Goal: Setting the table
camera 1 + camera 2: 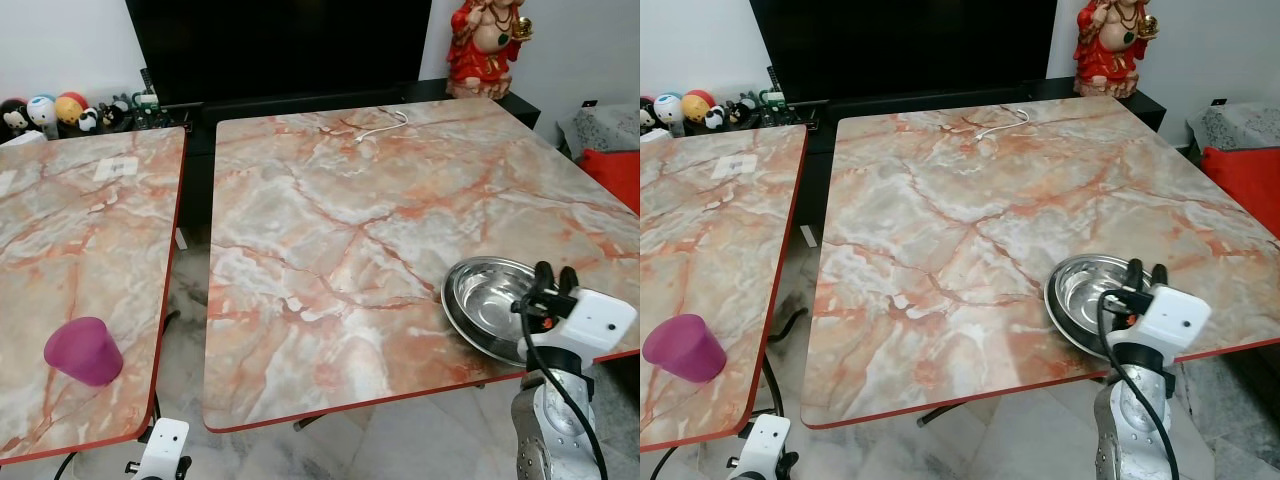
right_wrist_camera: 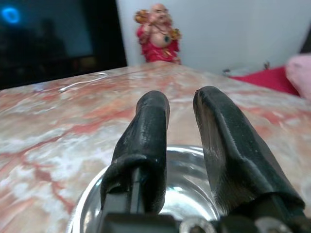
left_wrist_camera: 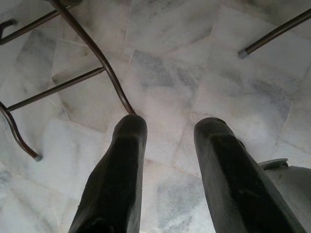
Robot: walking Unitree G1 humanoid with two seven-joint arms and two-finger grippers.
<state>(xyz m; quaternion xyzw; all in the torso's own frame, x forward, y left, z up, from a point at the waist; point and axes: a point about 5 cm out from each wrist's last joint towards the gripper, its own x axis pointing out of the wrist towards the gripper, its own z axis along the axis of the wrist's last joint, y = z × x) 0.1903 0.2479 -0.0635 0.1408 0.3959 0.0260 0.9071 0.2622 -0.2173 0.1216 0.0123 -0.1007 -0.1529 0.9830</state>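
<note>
Around: purple cup (image 1: pixel 83 350) lower left, red statue (image 1: pixel 487 45) top right.
Bowl (image 1: pixel 484 303): shiny, round, lower right on table (image 1: pixel 330 250).
Right gripper (image 1: pixel 555 280): over bowl, fingers slightly apart, held nothing.
Left gripper (image 3: pixel 170 145): open, empty, over floor (image 3: pixel 184 73).

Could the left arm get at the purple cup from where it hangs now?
Probably yes. The left gripper hangs low below the table edge, fingers apart, pointing at the floor, while the purple cup lies near that corner with nothing around it; the arm must first rise.

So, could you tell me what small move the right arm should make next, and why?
Probably draw back from the steel bowl, leaving it where it is on the marble table: the right tool stands at its near rim, and the bowl sits at the table's front edge, wholly on the table.
</note>
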